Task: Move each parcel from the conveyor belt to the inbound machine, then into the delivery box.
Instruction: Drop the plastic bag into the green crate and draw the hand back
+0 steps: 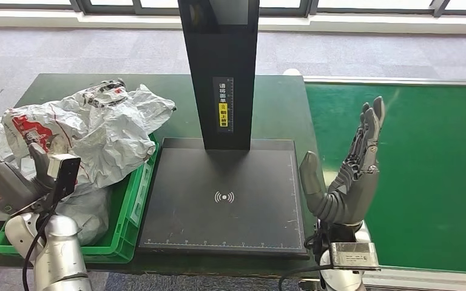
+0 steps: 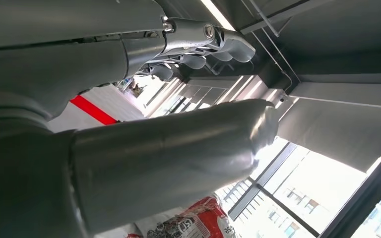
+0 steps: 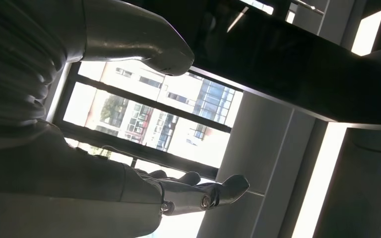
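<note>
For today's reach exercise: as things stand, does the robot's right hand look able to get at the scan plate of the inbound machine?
Probably yes. The right hand is open, holds nothing and is raised just beside the scan plate, whose surface is bare. The machine's post stands at the far edge, not between them.

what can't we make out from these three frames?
- Head view: green crate contents below the top grey parcels are hidden by that pile; its left part is cut off by the frame edge.
- Head view: scanner post top is cut off.
- Left wrist view: the left hand covers most of the parcel print.
- Head view: green belt runs off the right edge.
</note>
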Robot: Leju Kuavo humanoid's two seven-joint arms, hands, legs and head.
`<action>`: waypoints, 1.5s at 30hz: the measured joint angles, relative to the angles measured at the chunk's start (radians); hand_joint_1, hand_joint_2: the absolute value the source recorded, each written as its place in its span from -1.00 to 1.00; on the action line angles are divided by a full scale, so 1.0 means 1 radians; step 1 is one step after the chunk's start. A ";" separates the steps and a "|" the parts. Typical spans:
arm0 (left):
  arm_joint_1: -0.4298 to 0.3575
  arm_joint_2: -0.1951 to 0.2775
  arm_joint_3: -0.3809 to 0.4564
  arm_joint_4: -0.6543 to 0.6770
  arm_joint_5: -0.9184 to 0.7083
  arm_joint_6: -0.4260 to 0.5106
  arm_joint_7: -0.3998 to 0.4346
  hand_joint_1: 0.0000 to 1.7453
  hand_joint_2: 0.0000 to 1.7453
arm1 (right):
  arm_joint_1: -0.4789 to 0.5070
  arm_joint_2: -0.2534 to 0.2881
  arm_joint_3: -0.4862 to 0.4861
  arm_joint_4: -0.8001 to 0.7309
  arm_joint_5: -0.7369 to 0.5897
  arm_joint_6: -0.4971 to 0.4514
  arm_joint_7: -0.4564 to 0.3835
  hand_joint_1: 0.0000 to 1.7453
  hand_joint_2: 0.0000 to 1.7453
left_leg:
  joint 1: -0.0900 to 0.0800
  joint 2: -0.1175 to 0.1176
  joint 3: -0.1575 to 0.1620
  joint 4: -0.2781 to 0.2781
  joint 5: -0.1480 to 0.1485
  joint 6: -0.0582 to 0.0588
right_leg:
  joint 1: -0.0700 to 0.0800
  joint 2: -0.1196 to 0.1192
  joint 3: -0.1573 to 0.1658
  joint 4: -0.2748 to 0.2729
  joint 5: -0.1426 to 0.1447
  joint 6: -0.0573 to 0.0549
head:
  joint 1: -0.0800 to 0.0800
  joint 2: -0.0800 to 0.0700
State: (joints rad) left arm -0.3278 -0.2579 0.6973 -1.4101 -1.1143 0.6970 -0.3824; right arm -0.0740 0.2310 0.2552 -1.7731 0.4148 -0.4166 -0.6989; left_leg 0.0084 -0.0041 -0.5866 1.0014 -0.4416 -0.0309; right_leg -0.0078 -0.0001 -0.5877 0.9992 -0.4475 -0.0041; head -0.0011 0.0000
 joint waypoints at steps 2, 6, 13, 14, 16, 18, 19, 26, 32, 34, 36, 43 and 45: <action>-0.006 -0.009 0.000 -0.004 0.016 0.000 -0.011 -1.00 -1.00 | 0.000 0.005 0.000 0.000 0.004 0.003 0.000 -1.00 1.00 | 0.000 0.000 0.000 0.000 0.000 0.000 | 0.000 0.000 0.000 0.000 0.000 0.000 | 0.000 0.000; -0.011 -0.021 0.000 -0.011 0.027 0.000 -0.023 -1.00 -1.00 | 0.000 0.010 0.000 0.000 0.006 0.005 0.000 -1.00 1.00 | 0.000 0.000 0.000 0.000 0.000 0.000 | 0.000 0.000 0.000 0.000 0.000 0.000 | 0.000 0.000; 0.039 -0.032 -0.084 -0.072 0.534 -0.139 -0.177 -1.00 -1.00 | 0.001 0.012 -0.001 0.000 -0.004 -0.030 0.000 -1.00 0.00 | 0.000 0.001 0.000 0.000 0.000 0.000 | 0.000 0.001 -0.001 0.000 0.000 0.000 | 0.000 0.000; 0.060 -0.033 -0.126 -0.093 0.639 -0.197 -0.198 -1.00 -1.00 | 0.002 0.011 -0.001 0.000 -0.011 -0.043 0.000 -1.00 -0.50 | 0.000 0.001 0.000 0.000 0.000 0.000 | 0.000 0.001 -0.001 0.000 0.000 0.000 | 0.000 0.000; 0.102 -0.035 -0.221 -0.142 0.803 -0.322 -0.247 -1.00 -1.00 | 0.003 0.009 -0.002 0.000 -0.032 -0.062 0.000 -1.00 -1.00 | 0.000 0.000 -0.001 0.000 -0.001 0.000 | 0.000 0.000 -0.001 0.000 0.000 0.000 | 0.000 0.000; 0.136 -0.032 -0.324 -0.196 0.945 -0.474 -0.278 -1.00 -1.00 | 0.003 0.006 -0.003 0.000 -0.044 -0.070 0.000 -1.00 -1.00 | 0.000 0.001 -0.001 0.000 -0.001 0.001 | -0.001 0.000 -0.001 -0.001 0.000 0.000 | 0.000 0.000; 0.152 -0.027 -0.373 -0.218 1.005 -0.557 -0.283 -1.00 -1.00 | 0.003 0.004 -0.004 0.000 -0.045 -0.070 0.000 -1.00 -1.00 | 0.000 0.001 -0.001 0.000 -0.001 0.001 | -0.001 0.000 0.000 -0.001 0.000 0.000 | 0.000 0.000; 0.244 0.011 -0.592 -0.263 1.103 -1.101 -0.290 -1.00 -1.00 | 0.018 -0.012 -0.010 0.000 -0.037 -0.044 0.000 -1.00 -1.00 | -0.001 0.001 -0.001 0.000 -0.002 0.001 | -0.001 0.001 -0.001 -0.001 0.000 0.001 | 0.000 0.000; 0.260 0.015 -0.663 -0.237 0.993 -1.221 -0.294 -1.00 -1.00 | 0.038 -0.012 -0.029 0.000 -0.017 -0.005 0.000 -1.00 -1.00 | -0.001 0.002 -0.001 0.000 -0.002 0.001 | -0.001 0.001 -0.001 -0.001 0.000 0.001 | 0.000 0.000; 0.260 0.015 -0.675 -0.230 0.988 -1.221 -0.294 -1.00 -1.00 | 0.043 -0.012 -0.034 0.000 -0.015 -0.002 0.000 -1.00 -1.00 | -0.001 0.001 -0.001 0.000 -0.002 0.001 | -0.001 0.001 -0.001 -0.001 0.000 0.001 | 0.000 0.000; 0.260 0.015 -0.683 -0.225 0.983 -1.223 -0.294 -1.00 -1.00 | 0.046 -0.012 -0.041 0.000 -0.011 0.004 0.000 -1.00 -1.00 | -0.001 0.001 -0.001 0.000 -0.002 0.001 | -0.001 0.001 -0.001 -0.001 0.000 0.001 | 0.000 0.000; 0.259 0.019 -0.709 -0.214 0.967 -1.223 -0.294 -1.00 -1.00 | 0.054 -0.008 -0.067 0.000 0.024 0.046 0.000 -1.00 -1.00 | -0.001 0.001 -0.001 0.000 -0.002 0.001 | -0.001 0.001 -0.001 -0.001 0.000 0.001 | 0.000 0.000; 0.259 0.021 -0.715 -0.211 0.969 -1.218 -0.294 -1.00 -1.00 | 0.054 -0.006 -0.075 0.000 0.037 0.056 0.000 -1.00 -1.00 | -0.001 0.001 -0.001 0.000 -0.002 0.001 | -0.001 0.001 -0.001 -0.001 0.000 0.001 | 0.000 0.000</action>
State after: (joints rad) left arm -0.0692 -0.2367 -0.0181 -1.6209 -0.1456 -0.5213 -0.6764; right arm -0.0199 0.2245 0.1801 -1.7727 0.4514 -0.3605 -0.6989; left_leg 0.0075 -0.0027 -0.5872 1.0018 -0.4432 -0.0296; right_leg -0.0085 0.0010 -0.5884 0.9984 -0.4478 -0.0035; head -0.0011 0.0000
